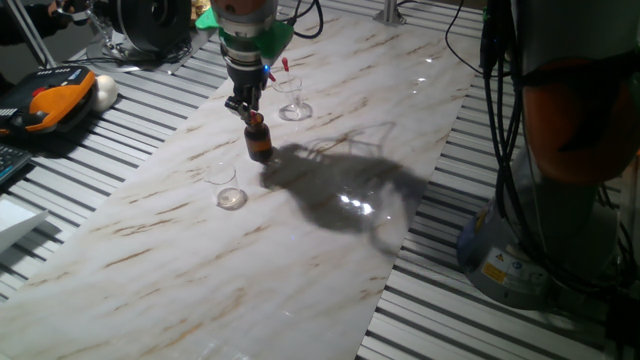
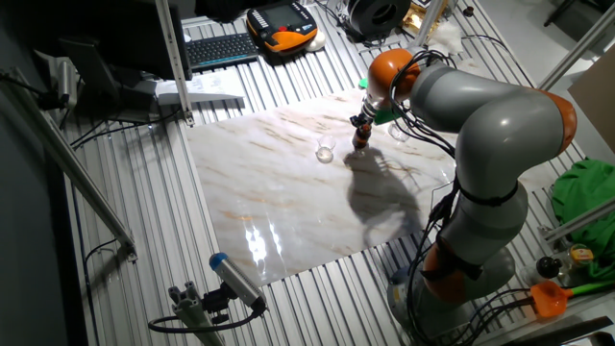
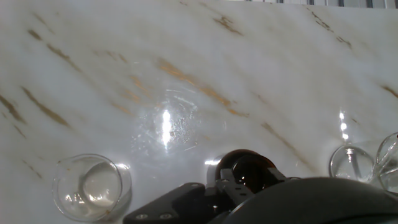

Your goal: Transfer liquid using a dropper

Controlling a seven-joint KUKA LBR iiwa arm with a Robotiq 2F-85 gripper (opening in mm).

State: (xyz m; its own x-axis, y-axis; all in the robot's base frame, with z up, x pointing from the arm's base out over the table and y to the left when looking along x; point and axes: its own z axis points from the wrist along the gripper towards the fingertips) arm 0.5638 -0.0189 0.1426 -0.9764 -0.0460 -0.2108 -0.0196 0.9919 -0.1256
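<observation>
Amber glass sits at the centre of things: a small brown bottle (image 1: 259, 140) stands upright on the marble table (image 1: 330, 260), and the gripper (image 1: 243, 107) hangs right over its neck. From one fixed view the jaws reach down to the bottle's top, but whether they are spread or pinching something cannot be told; the hand view shows only the dark bottle mouth (image 3: 247, 169) just ahead of the gripper's body.

Two droppers appear as small red bulbs beyond the bottle, leaning up out of a clear stemmed glass (image 1: 293, 103) that stands near the bottle on its far side. A thin tube shows faintly below one bulb.

A low clear cup (image 1: 229, 187) stands on the table near the bottle, on the side opposite the stemmed glass. In the hand view this cup (image 3: 91, 186) lies left of the bottle and a glass base (image 3: 351, 163) lies to its right.
</observation>
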